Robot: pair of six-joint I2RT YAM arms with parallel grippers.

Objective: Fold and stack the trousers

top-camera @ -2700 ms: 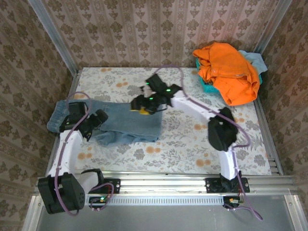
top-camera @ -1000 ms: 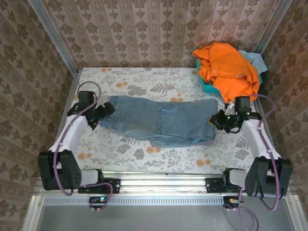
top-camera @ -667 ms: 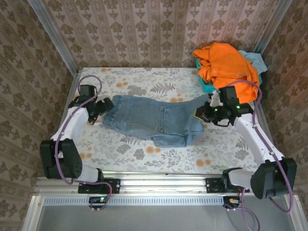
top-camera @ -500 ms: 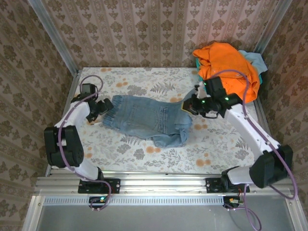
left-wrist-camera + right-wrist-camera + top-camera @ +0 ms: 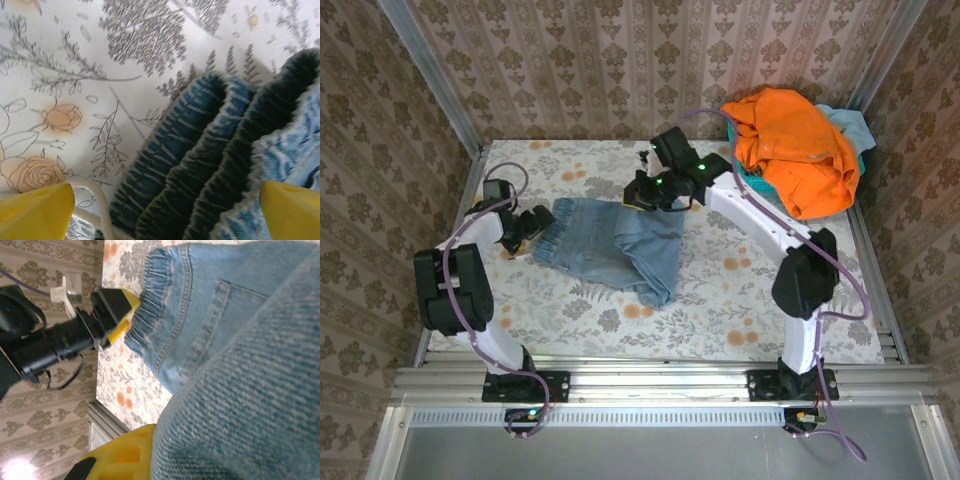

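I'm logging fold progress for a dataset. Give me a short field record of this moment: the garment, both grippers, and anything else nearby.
garment: faded light-blue denim trousers on the floral table, leg half doubled over toward the waist
right gripper: shut on the trousers' leg end
left gripper: open, fingers either side of the gathered waistband
drawstring: white cord near one left finger
elsewhere: bright orange garment heaped over a teal basket, far right corner

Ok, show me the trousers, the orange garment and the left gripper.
trousers [image 5: 590,245], top view, on the flat denim left of the fold.
orange garment [image 5: 795,140], top view, middle of the heap.
left gripper [image 5: 162,212], left wrist view, midway between its yellow fingertips.
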